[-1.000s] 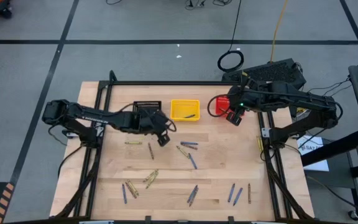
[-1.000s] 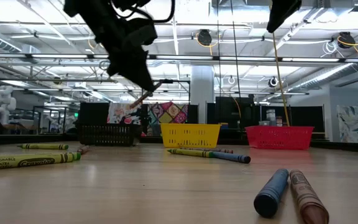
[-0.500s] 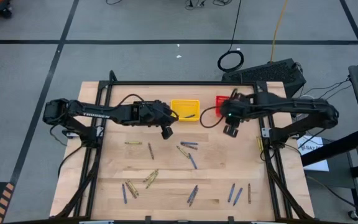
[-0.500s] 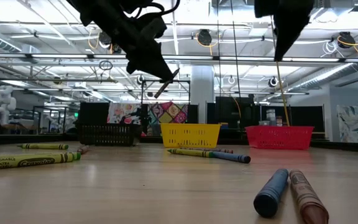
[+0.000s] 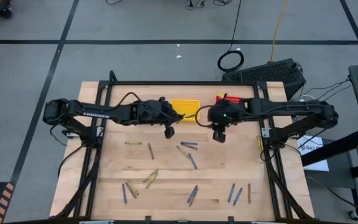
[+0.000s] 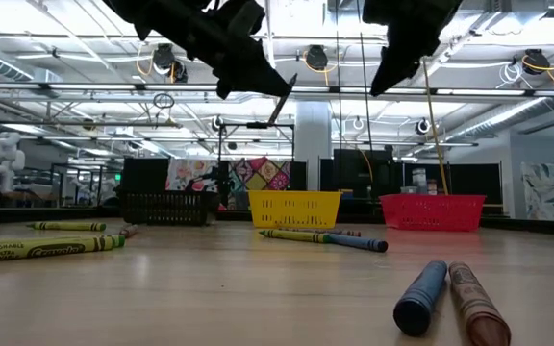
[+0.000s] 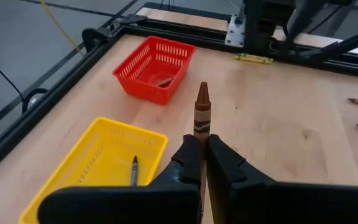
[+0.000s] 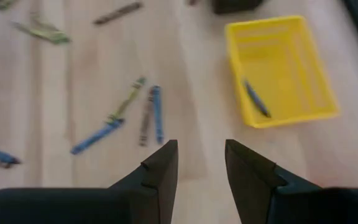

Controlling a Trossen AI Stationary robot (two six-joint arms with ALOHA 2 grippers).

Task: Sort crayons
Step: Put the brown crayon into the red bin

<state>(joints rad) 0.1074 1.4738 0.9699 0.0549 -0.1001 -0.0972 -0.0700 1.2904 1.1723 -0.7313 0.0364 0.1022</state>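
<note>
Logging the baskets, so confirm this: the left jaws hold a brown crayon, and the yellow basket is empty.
Not quite. The yellow basket is not empty: a dark crayon lies in it, as the left wrist view shows. The rest stands: the left gripper is shut on the brown crayon.

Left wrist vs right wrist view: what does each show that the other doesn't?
Only the left wrist view: the left gripper, jaws shut on a brown crayon pointing towards the red basket, which holds one crayon. Only the right wrist view: the right gripper, jaws open and empty, above a loose cluster of blue, green and brown crayons on the table. Both: the yellow basket with one dark crayon in it.
</note>
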